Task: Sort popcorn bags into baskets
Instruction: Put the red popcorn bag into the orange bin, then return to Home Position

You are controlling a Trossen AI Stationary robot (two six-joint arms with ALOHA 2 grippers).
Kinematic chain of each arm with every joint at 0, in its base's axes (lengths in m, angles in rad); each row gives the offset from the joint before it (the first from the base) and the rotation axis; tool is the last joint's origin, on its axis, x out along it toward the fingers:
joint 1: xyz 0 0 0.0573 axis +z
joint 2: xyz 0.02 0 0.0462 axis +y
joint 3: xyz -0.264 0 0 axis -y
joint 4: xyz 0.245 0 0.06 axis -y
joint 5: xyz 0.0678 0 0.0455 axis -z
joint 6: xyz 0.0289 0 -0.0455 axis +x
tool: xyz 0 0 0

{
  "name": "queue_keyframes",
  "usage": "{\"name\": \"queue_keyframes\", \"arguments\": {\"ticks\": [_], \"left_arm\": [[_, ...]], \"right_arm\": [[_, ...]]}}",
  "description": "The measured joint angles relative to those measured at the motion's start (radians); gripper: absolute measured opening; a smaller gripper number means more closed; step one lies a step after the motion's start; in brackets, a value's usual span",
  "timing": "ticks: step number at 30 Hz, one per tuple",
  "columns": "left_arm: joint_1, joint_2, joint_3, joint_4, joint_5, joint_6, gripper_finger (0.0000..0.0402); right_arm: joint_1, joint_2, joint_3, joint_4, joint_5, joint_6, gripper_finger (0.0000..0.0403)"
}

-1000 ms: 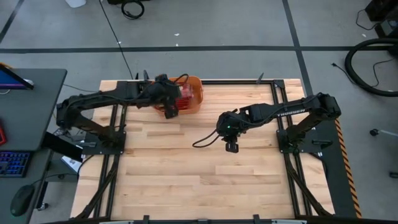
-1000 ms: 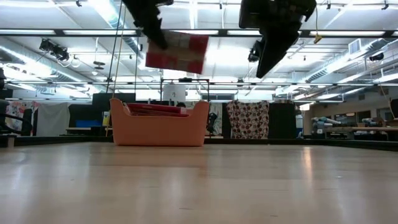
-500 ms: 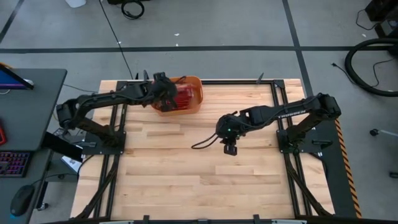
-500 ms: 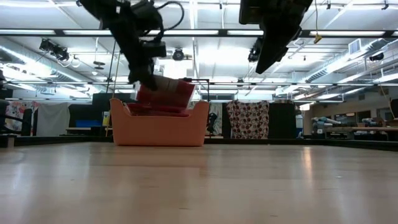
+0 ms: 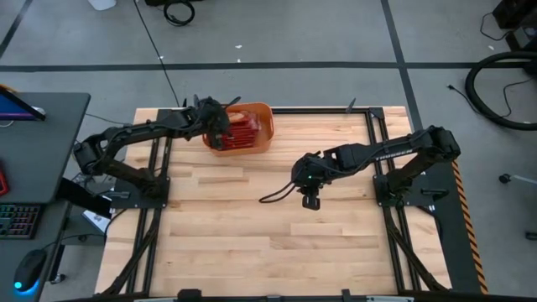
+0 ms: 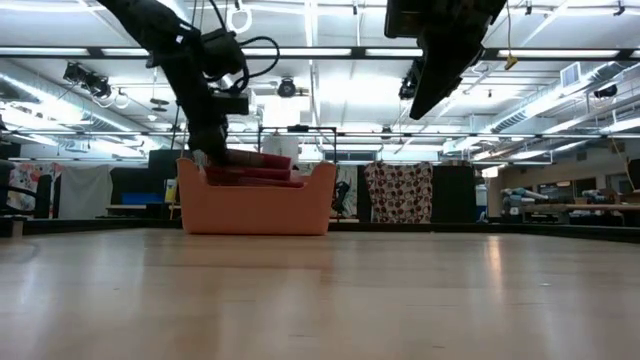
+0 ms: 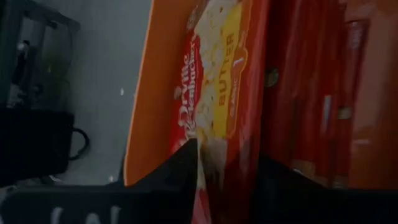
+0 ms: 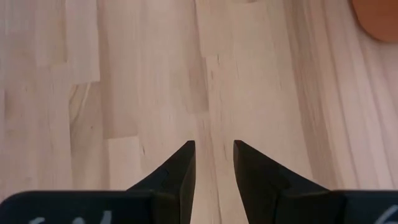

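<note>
The orange basket (image 5: 267,113) stands at the table's far edge, left of centre, and holds a stack of red popcorn bags (image 5: 245,129). My left gripper (image 5: 220,126) reaches down into the basket's left end (image 6: 210,150) and is opening around the top popcorn bag (image 7: 217,106), red with a yellow popcorn picture. That bag leans beside the other bags. My right gripper (image 5: 310,200) hangs open above bare wood near the table's middle (image 8: 214,155), its fingers pointing down. In the low view it shows high up (image 6: 420,105). My left gripper is letting go of the top popcorn bag at the bag's left end (image 7: 208,146). It comes from above, slanting down into the basket. The bag leans on edge beside the other bags, by the basket's orange wall (image 7: 155,93).
A black cable (image 5: 277,191) loops in the air beside the right gripper. Black frame rails run along the table's left and right sides. The near half of the table is bare wood (image 5: 277,252). A corner of the basket (image 8: 379,12) shows in the right wrist view.
My left gripper has gone down and toward the table's far left, into the basket. The popcorn bag it carried hung high above the basket a second ago and now leans beside the other bags inside.
</note>
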Motion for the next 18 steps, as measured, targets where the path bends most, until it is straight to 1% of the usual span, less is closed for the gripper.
{"name": "queue_keyframes", "arguments": {"ticks": [2, 7, 8, 11, 13, 15, 18], "left_arm": [[-0.011, -0.014, 0.012, -0.036, 0.019, -0.040, 0.0119], [-0.018, -0.095, 0.029, -0.066, 0.180, -0.217, 0.0147], [-0.017, -0.115, 0.029, -0.074, 0.194, -0.252, 0.0150], [-0.016, -0.171, 0.029, -0.117, 0.197, -0.360, 0.0153], [-0.020, -0.217, 0.028, -0.144, 0.207, -0.475, 0.0151], [-0.033, -0.264, 0.028, -0.146, 0.263, -0.609, 0.0147], [-0.079, -0.328, 0.028, -0.105, 0.357, -0.754, 0.0143]], "right_arm": [[-0.007, 0.000, 0.000, -0.011, 0.000, -0.002, 0.0113], [-0.027, 0.000, 0.000, -0.053, -0.006, -0.006, 0.0113], [-0.029, 0.000, 0.000, -0.054, -0.008, -0.004, 0.0112], [-0.029, 0.000, 0.000, -0.041, -0.008, -0.004, 0.0108], [-0.028, 0.000, 0.000, -0.038, -0.007, -0.008, 0.0103], [-0.026, 0.000, 0.000, -0.035, -0.007, -0.009, 0.0099], [-0.026, -0.004, -0.001, -0.009, -0.021, -0.010, 0.0093]]}}
